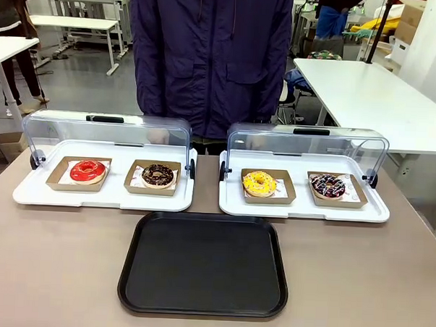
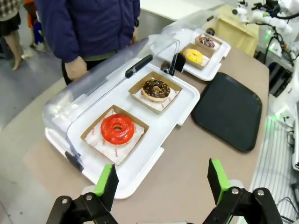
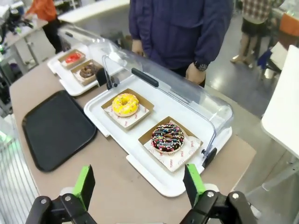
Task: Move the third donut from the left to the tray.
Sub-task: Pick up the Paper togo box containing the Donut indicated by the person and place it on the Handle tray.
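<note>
On the brown table [image 1: 54,272] lies the tray [image 1: 203,264]; white tables [image 1: 365,97] beyond.

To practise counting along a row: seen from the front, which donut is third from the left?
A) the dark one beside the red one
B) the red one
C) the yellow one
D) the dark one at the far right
C: counting from the left, the red donut and the dark donut come first, then the yellow donut, which lies at the left of the right-hand white tray.
</note>
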Controlling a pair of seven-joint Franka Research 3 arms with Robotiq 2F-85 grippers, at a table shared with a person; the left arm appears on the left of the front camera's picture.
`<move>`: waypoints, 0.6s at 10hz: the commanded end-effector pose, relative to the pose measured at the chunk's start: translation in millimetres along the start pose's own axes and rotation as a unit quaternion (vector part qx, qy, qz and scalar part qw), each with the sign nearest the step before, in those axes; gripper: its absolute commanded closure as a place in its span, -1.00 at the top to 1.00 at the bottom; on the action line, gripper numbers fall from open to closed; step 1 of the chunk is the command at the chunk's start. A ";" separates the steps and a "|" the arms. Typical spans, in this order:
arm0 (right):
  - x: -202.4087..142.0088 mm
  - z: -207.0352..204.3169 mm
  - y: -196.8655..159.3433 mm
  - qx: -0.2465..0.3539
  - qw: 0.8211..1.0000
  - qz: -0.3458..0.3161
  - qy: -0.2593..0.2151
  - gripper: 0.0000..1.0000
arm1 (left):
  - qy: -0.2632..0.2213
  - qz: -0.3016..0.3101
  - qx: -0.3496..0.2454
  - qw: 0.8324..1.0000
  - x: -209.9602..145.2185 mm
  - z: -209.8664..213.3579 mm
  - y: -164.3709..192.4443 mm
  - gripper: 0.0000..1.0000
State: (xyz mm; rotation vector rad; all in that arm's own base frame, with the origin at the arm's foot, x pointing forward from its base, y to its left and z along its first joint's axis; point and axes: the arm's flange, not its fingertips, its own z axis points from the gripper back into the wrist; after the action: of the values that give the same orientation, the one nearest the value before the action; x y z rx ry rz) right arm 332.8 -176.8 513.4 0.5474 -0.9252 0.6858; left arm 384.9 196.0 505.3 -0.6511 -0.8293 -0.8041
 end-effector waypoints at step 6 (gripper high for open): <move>-9.0 16.8 2.3 0.005 1.000 -0.002 -0.022 1.00 | -0.027 0.001 -0.010 1.000 -1.6 6.4 -9.4 1.00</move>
State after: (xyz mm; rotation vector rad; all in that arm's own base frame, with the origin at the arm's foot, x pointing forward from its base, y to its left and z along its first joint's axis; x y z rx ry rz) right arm 322.8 -190.9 509.3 0.5823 -0.9454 0.6558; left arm 373.7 198.3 513.7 -0.6814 -0.8361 -0.7771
